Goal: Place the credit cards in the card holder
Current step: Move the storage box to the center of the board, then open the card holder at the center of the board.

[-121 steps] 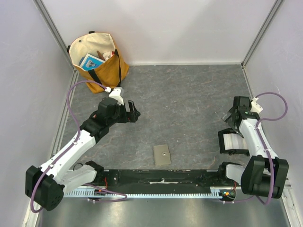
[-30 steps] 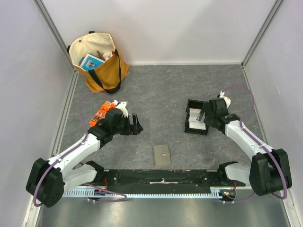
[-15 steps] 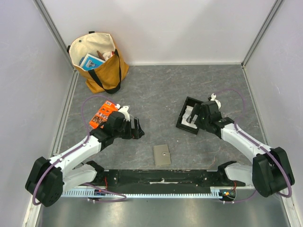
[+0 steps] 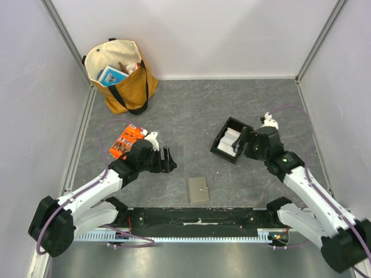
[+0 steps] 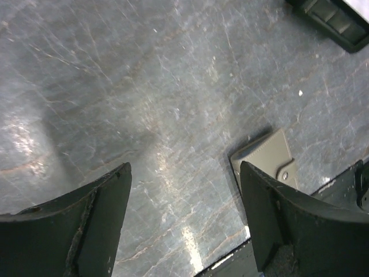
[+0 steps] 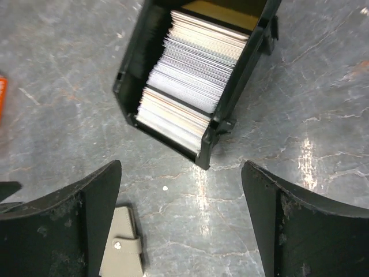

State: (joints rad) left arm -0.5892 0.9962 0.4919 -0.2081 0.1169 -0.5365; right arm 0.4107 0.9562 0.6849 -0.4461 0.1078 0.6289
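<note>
Cards point(image 6: 193, 75) on edge in a row inside black tray point(image 4: 219, 147), on bench point(image 4: 191, 110) right of centre. Brought there from the right edge, where seen four seconds back, and turned further askew than half a second ago. Holder point(image 4: 199, 190) shut and flat, stud up, near the front edge, same spot as before, well apart from tray.

Right gripper point(image 6: 181, 231) wide open and empty, fingertips just short of tray's near end, holder beside one finger in the wrist view. Left gripper point(image 5: 184, 225) also wide open, gripping nothing, low over bare bench, holder just beside one finger; nearer the holder than a second ago.

Orange packet point(image 4: 123, 142) at mid-left, more of it showing than a second ago. Tote bag point(image 4: 119, 75) in far left corner, unmoved.
</note>
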